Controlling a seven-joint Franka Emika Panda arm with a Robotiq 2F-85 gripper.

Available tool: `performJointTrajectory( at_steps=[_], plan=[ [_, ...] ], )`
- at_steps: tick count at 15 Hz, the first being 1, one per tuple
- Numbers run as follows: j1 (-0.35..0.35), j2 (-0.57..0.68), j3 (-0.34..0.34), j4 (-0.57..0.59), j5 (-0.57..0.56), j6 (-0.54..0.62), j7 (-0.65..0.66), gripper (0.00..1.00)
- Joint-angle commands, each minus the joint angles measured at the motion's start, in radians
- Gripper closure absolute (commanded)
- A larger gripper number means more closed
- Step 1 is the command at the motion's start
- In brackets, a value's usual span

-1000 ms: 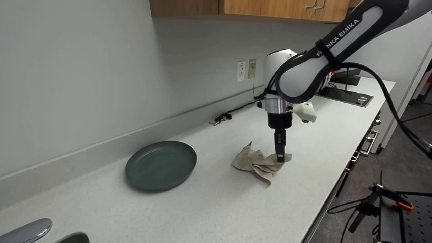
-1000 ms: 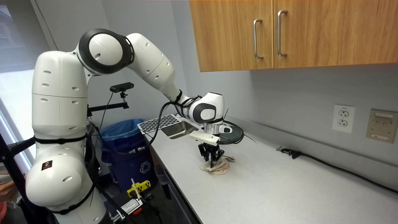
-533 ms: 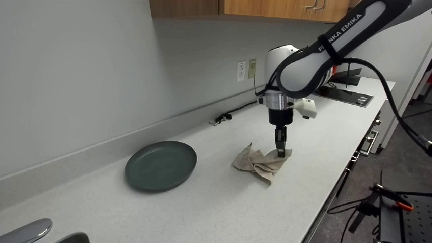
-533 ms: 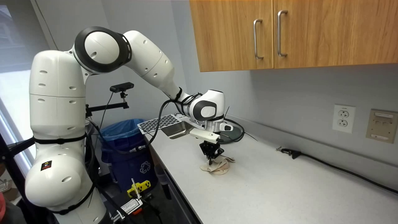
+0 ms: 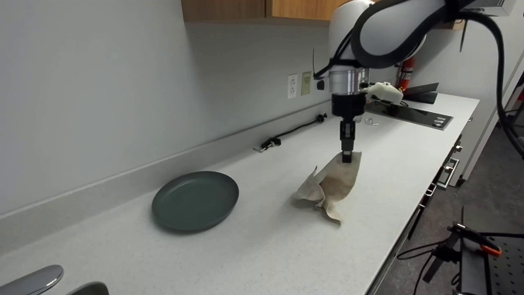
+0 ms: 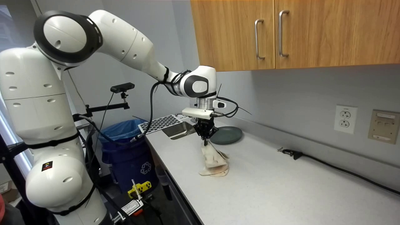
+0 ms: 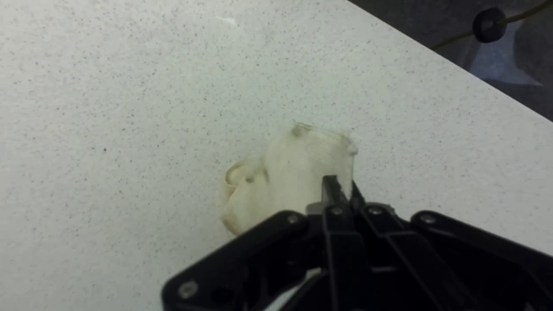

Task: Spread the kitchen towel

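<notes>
The gripper [image 5: 347, 157] was clamped on an upper edge of the kitchen towel [image 5: 339, 177], the thin beige cloth pinched between its two fingers [image 7: 331, 190]. Pointing straight down, it held that edge up off the surface [image 5: 262, 250], and in an exterior view the cloth fell away toward the left and the near side, its lower end resting in folds on the surface. A brownish patch showed on the hanging part; one corner stuck up at the left, and another trailed out on the near side. In the wrist view the towel showed mostly to the left of the fingers, its outline partly blurred.

In an exterior view the round dark green plate [image 5: 195, 201] lay to the left of the towel, apart from it and near the wall [image 5: 102, 102]. In both exterior views a black cable [image 6: 347, 171] with a clamp [image 6: 293, 153] on its end ran beside the wall. A black cooktop [image 5: 413, 116] was set toward the far end of the surface. In an exterior view a blue bin [image 6: 126, 156] stood at the left, beside the surface.
</notes>
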Motion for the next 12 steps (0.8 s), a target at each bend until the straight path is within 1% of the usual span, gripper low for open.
performJointTrajectory(
  at_steps=[1,5,10,12],
  plan=[
    [0.008,-0.107,0.000,0.005,-0.012,-0.111,-0.013,0.99],
    [0.013,-0.168,-0.008,0.007,-0.003,-0.197,-0.046,0.99],
    [0.016,-0.249,-0.010,-0.021,-0.037,-0.222,-0.033,0.99],
    [0.018,-0.282,-0.012,-0.028,-0.046,-0.252,-0.044,0.99]
  ],
)
